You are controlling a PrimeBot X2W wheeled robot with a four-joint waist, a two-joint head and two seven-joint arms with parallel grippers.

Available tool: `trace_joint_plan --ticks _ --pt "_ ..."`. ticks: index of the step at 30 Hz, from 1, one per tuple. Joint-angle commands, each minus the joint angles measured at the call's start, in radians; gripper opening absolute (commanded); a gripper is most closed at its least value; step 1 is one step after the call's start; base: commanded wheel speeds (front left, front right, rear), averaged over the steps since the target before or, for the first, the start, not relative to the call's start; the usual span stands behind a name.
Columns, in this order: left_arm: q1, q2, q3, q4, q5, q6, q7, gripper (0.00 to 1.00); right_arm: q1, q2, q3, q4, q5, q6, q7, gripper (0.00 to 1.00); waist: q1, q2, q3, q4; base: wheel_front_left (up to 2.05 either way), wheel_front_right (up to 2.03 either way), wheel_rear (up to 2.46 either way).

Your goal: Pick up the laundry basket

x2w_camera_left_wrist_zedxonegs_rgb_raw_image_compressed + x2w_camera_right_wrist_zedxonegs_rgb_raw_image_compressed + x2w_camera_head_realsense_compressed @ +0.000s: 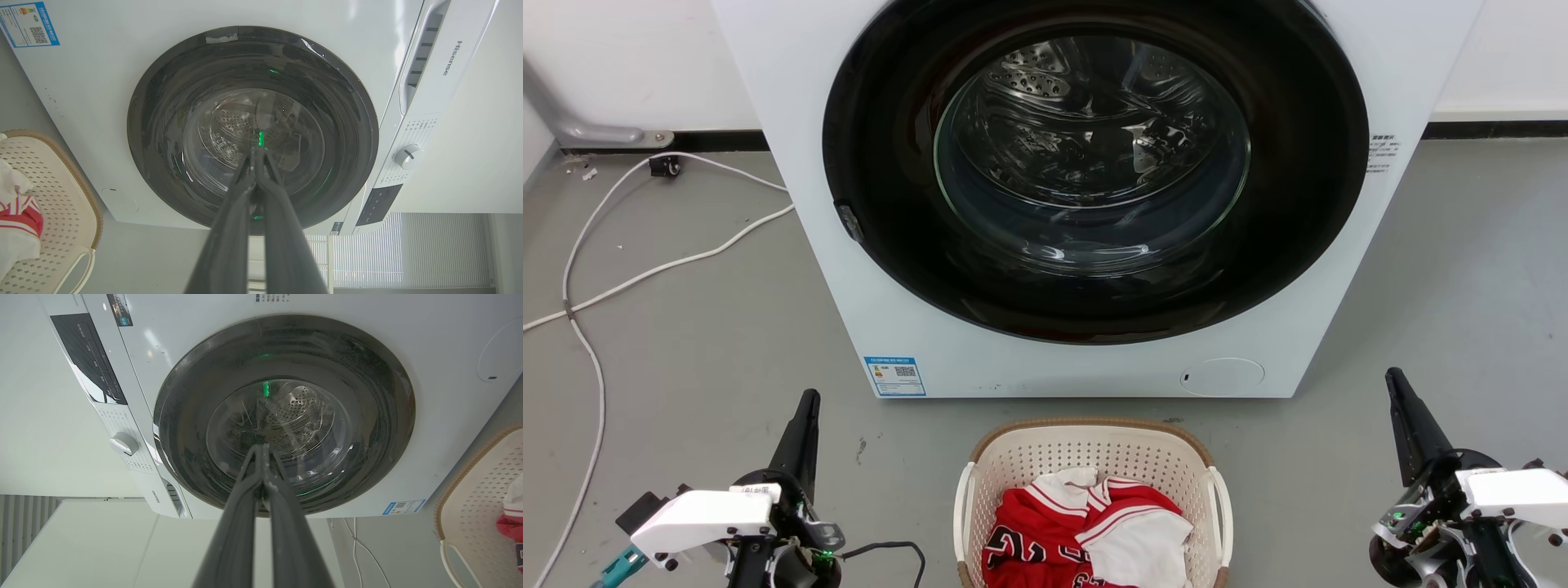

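Note:
The laundry basket (1029,457) is cream perforated plastic with a brown rim and white side handles. It stands on the floor in front of the washing machine, at the bottom middle of the head view, with red and white clothes (1086,531) inside. It also appears at the left edge of the left wrist view as the laundry basket (61,196), and at the right edge of the right wrist view as the laundry basket (474,506). My left gripper (809,398) is shut, off to the basket's left. My right gripper (1393,376) is shut, well to its right. Neither touches it.
A white front-loading washing machine (915,327) with a closed round dark glass door (1094,163) rises just behind the basket. White cables (645,273) trail over the grey floor at the left. Bare floor lies between each gripper and the basket.

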Motion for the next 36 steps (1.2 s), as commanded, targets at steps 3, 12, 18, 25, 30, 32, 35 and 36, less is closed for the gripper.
trace_joint_plan --ticks 3,12,18,25,30,32,35,36 --pt "-0.011 0.000 0.003 0.001 0.003 -0.003 0.006 0.00 -0.011 0.004 -0.002 0.001 -0.003 0.000 0.004 0.00 0.0001 -0.0001 0.000 0.000 0.00 0.00 0.00" --pt "-0.011 -0.002 0.004 0.001 0.005 -0.002 0.006 0.00 -0.011 0.005 -0.003 0.001 -0.003 0.000 0.005 0.00 0.0001 -0.0001 0.000 0.000 0.00 0.00 0.00" --pt "0.015 -0.005 0.000 0.019 0.000 0.000 0.002 1.00 0.015 0.002 0.000 0.019 -0.002 0.000 -0.001 1.00 0.0001 -0.0001 0.000 0.000 0.00 0.00 0.00" --pt "0.027 -0.007 -0.007 -0.003 0.058 0.000 -0.030 1.00 0.029 0.003 0.007 0.010 -0.052 0.000 -0.033 1.00 0.0002 -0.0001 0.001 0.000 0.00 0.00 0.00" --pt "0.026 -0.007 -0.008 -0.029 0.132 0.000 -0.050 1.00 0.032 0.004 0.009 -0.013 -0.131 0.000 -0.052 1.00 0.0001 -0.0001 0.002 0.000 0.00 0.00 0.00" --pt "0.027 -0.007 -0.007 -0.043 0.176 0.000 -0.059 1.00 0.034 0.004 0.011 -0.030 -0.181 0.000 -0.062 1.00 0.0001 -0.0001 0.002 0.000 0.00 0.00 0.00" --pt "0.029 -0.007 -0.012 -0.066 0.245 0.005 -0.073 1.00 0.038 0.004 0.018 -0.055 -0.255 0.000 -0.075 1.00 0.0001 -0.0001 0.003 0.000 0.00 0.00 0.00" --pt "0.031 -0.007 -0.015 -0.074 0.267 0.008 -0.077 1.00 0.039 0.004 0.021 -0.063 -0.279 0.000 -0.080 1.00 0.0001 -0.0001 0.004 -0.001 0.00 0.00 0.00"
